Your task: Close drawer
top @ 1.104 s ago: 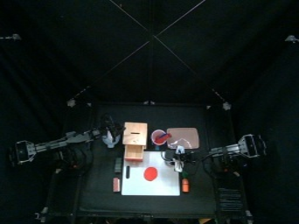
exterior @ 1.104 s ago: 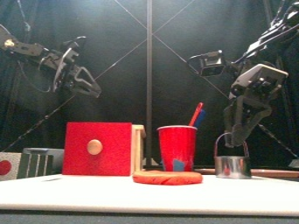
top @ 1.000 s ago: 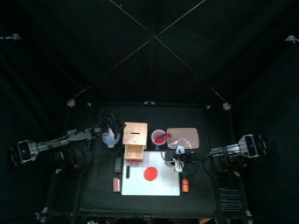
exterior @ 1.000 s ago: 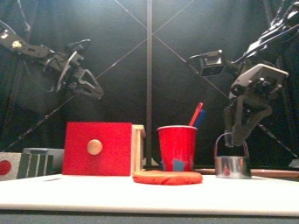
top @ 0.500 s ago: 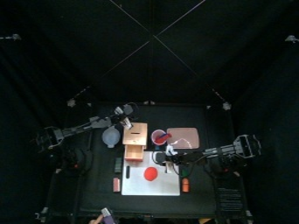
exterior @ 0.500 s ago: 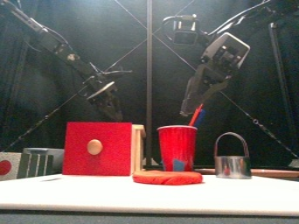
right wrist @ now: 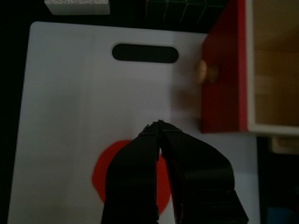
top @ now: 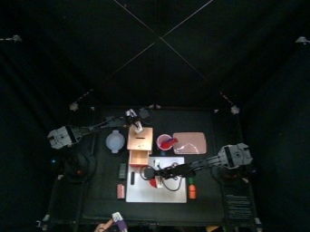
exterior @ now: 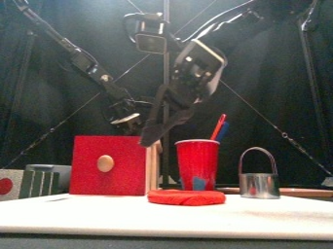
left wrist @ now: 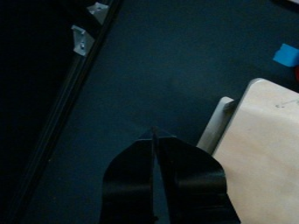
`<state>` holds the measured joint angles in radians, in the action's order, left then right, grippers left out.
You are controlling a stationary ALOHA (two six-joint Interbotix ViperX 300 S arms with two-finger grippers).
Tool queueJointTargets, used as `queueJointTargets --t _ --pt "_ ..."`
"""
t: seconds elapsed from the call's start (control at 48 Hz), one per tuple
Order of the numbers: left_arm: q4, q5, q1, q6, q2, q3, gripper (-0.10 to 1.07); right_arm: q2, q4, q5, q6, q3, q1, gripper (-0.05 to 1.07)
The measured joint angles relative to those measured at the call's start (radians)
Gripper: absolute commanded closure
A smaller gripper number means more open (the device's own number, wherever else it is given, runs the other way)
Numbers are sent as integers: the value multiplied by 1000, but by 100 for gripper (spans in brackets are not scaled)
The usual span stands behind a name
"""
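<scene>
The tan wooden cabinet [top: 138, 136] stands left of the table's middle. Its drawer [top: 138, 158] is pulled out toward the front. The drawer has a red front panel [exterior: 108, 165] with a tan knob [right wrist: 205, 68] and a tan inside [right wrist: 274, 79]. My right gripper [top: 150, 174] is shut and empty. It hangs over the white sheet [right wrist: 70, 105], in front of the drawer front and a little to its right, apart from it. My left gripper [top: 133, 118] is shut and empty, behind the cabinet's back edge [left wrist: 263, 131].
A red cup [exterior: 198, 163] with a straw and a pink tray [top: 191, 141] stand right of the cabinet. A metal bucket [exterior: 259, 181] stands further right. A red disc [exterior: 186, 196] lies on the white sheet at the front. A grey box [exterior: 46, 179] is at the far left.
My right arm has swung left, from over the metal bucket to over the white sheet before the drawer. My left arm has reached in toward the cabinet's back.
</scene>
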<state>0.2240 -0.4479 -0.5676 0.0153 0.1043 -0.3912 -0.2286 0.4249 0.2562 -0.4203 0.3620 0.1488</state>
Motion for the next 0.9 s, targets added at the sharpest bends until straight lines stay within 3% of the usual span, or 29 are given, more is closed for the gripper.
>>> queueJointTargets --t 0.229,0.333,0.896 --pt "-190 -23 -3 183 23 8 56 -133 0 -5 8 -153 -9 64" --pt "-250 -25 -12 224 26 8 56 -173 6 -5 8 -193 -20 64" --pt "-272 9 -17 233 48 2 56 -209 92 83 5 -242 -143 64"
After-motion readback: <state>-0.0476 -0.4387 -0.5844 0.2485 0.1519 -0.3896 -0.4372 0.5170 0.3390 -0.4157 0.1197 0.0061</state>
